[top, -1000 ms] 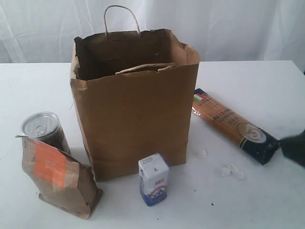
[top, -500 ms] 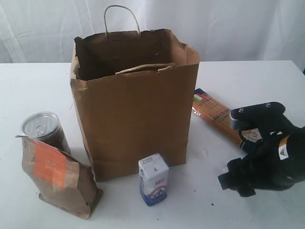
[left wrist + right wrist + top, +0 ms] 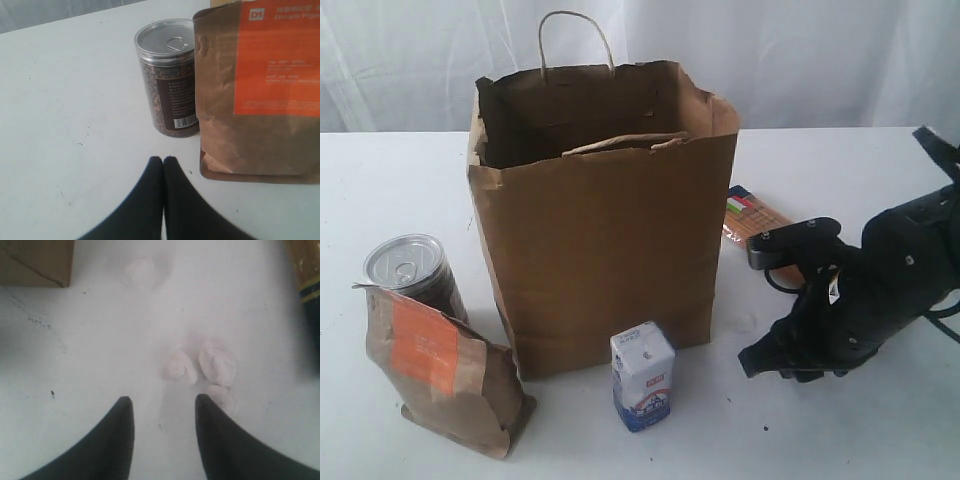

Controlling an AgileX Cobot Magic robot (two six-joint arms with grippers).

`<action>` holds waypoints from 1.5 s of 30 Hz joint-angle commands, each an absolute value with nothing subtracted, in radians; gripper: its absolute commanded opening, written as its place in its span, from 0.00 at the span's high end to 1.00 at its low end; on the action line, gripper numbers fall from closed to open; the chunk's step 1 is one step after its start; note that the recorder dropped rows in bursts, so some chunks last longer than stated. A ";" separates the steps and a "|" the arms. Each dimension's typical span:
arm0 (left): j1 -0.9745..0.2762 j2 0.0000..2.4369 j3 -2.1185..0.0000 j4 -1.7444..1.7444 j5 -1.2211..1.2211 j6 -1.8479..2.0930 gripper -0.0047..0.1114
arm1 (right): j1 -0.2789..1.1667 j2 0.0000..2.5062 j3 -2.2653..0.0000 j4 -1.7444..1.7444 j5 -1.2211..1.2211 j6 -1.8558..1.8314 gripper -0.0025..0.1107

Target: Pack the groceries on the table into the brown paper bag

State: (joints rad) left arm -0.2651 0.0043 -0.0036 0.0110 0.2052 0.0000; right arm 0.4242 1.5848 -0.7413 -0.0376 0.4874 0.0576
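Note:
The brown paper bag (image 3: pixel 605 230) stands open mid-table. The silver-topped can (image 3: pixel 410 265) and the orange-labelled kraft pouch (image 3: pixel 440 370) stand at its left, the white-blue carton (image 3: pixel 642 375) in front. The spaghetti packet (image 3: pixel 748 215) lies at the right, mostly hidden by my right arm. My right gripper (image 3: pixel 760 360) hovers low, open (image 3: pixel 162 402) and empty, just short of small white lumps (image 3: pixel 200 367). My left gripper (image 3: pixel 163 159) is shut and empty, close to the can (image 3: pixel 170 80) and pouch (image 3: pixel 260 90).
The white table (image 3: pixel 400 170) runs back to a white curtain. A bottom corner of the bag (image 3: pixel 35 262) and the packet's dark end (image 3: pixel 307 270) flank the spot under the right gripper. The left gripper is outside the exterior view.
My right arm came in from the right edge and moved left and forward. It now covers most of the spaghetti packet and the white lumps. The groceries have not moved.

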 commanded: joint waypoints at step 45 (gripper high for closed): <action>-0.261 0.000 0.000 0.008 0.204 0.000 0.96 | 0.418 1.429 -0.746 0.011 0.570 0.048 0.98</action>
